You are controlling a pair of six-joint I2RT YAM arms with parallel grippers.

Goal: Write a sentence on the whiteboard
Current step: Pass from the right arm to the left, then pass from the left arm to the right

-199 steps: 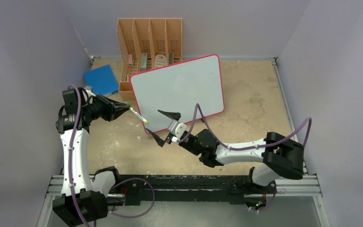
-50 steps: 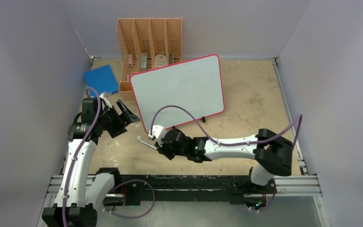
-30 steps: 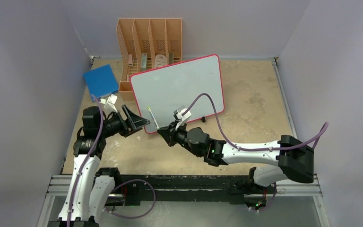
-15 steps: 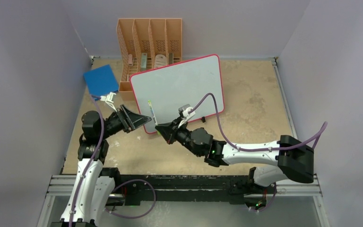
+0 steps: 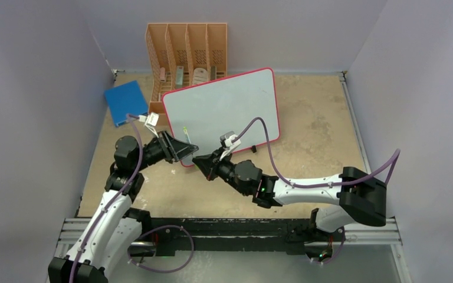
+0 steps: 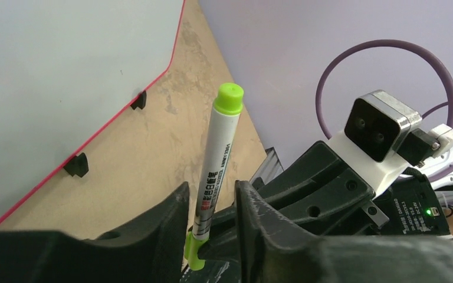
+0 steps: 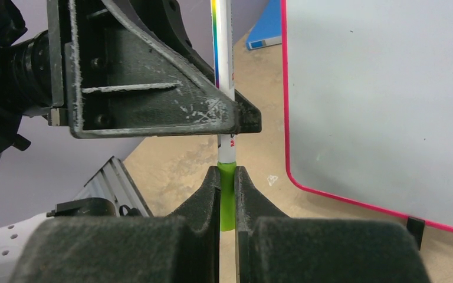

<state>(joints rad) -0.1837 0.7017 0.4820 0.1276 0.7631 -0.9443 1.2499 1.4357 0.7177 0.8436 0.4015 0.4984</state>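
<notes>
Item 1. Flat blue rectangular book (image 5: 127, 101): far left on the sandy tabletop (image 5: 318, 124), just beside the rack. Only a corner of it shows in the right wrist view.

Item 2. Left gripper (image 6: 212, 191): released. Its two black fingers (image 6: 159, 230) stand either side of the marker's barrel, with a gap showing on one side. From above, the fingers cover the barrel and the grip cannot be judged.

Item 3. Orange plastic slotted rack (image 5: 186, 53): against the back wall, four compartments. Small objects lie in them, too small to name.

Item 4. Slim white marker with lime-green ends (image 6: 219, 138): upright between the two grippers, near the whiteboard's lower left corner and apart from its face. The barrel print is partly readable in the left wrist view. From above it is only a thin sliver.

Item 5. Right gripper (image 7: 227, 174): clenched on the marker's lower green end, and the end's tip sticks out past the fingers.

Item 6. Large glossy white whiteboard with thin red-pink rim (image 5: 224, 109): middle-back of the table, skewed, its upper left corner at the rack's front; contact cannot be told. The face reads plain white in every view and is cut off by the frame in both wrist views. Small black feet (image 6: 76, 165) sit along the lower rim: two in the left wrist view, one from above
</notes>
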